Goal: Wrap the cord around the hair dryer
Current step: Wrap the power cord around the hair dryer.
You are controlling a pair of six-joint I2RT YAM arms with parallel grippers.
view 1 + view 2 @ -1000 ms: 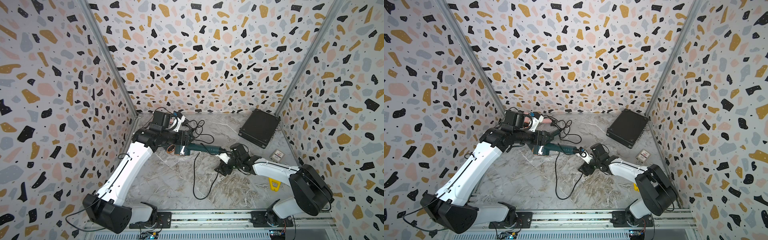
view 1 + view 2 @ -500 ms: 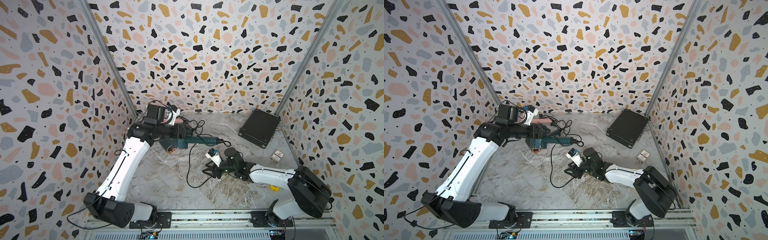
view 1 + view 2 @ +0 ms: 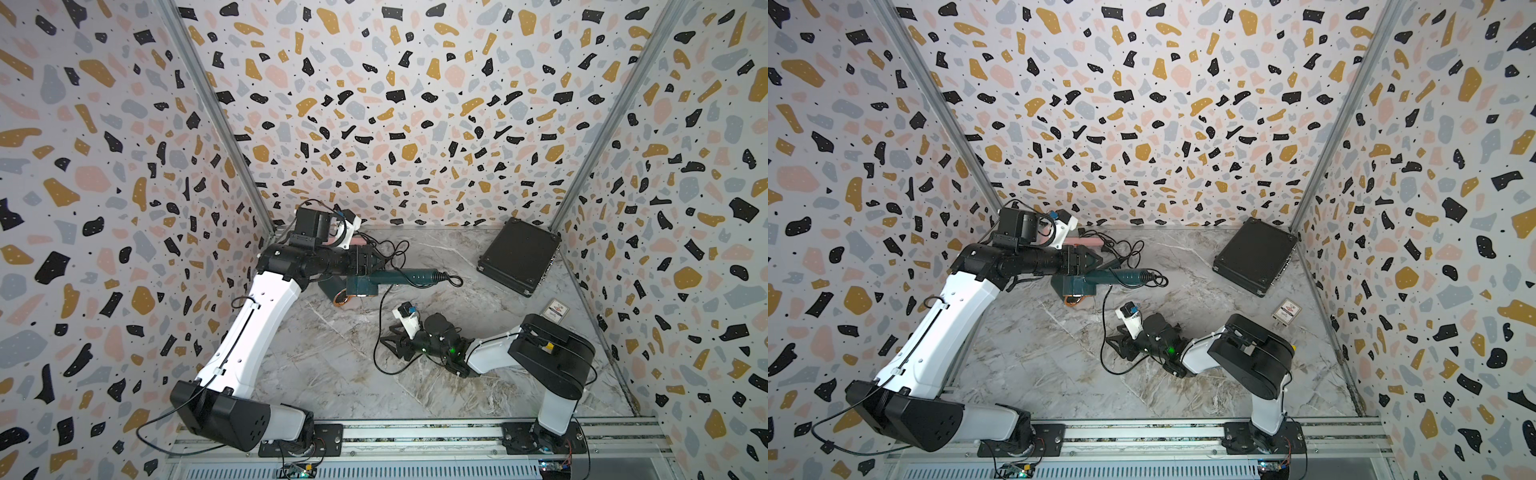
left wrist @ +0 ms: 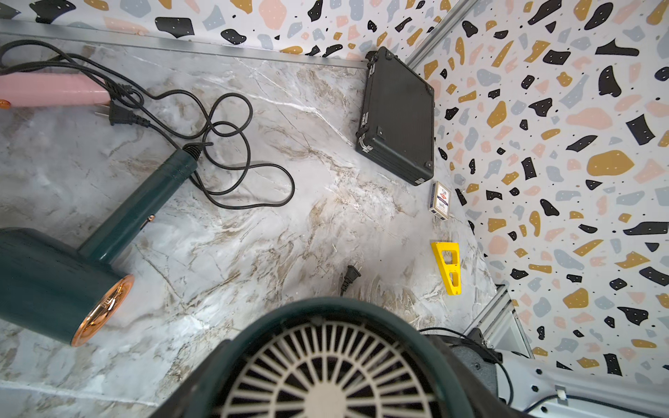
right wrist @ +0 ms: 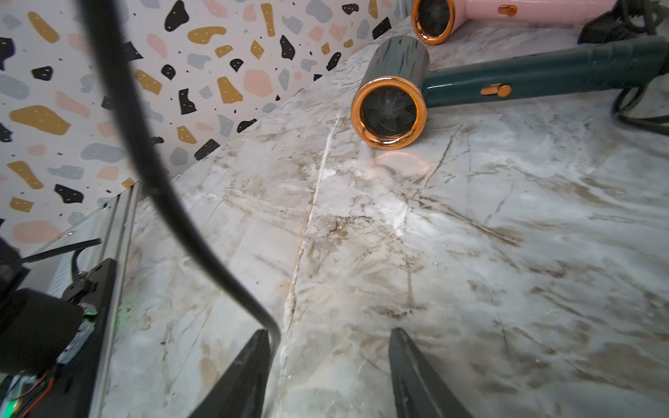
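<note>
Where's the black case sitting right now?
In both top views the black case lies flat in the far right corner of the table, with the small card box just on its near side.

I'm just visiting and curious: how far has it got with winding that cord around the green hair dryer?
Barely started. Done: the left gripper clamps the hair dryer. In hand: the open right gripper is at the cord, which brushes one finger without being pinched. Left: every turn; the cord trails loose over the table.
</note>
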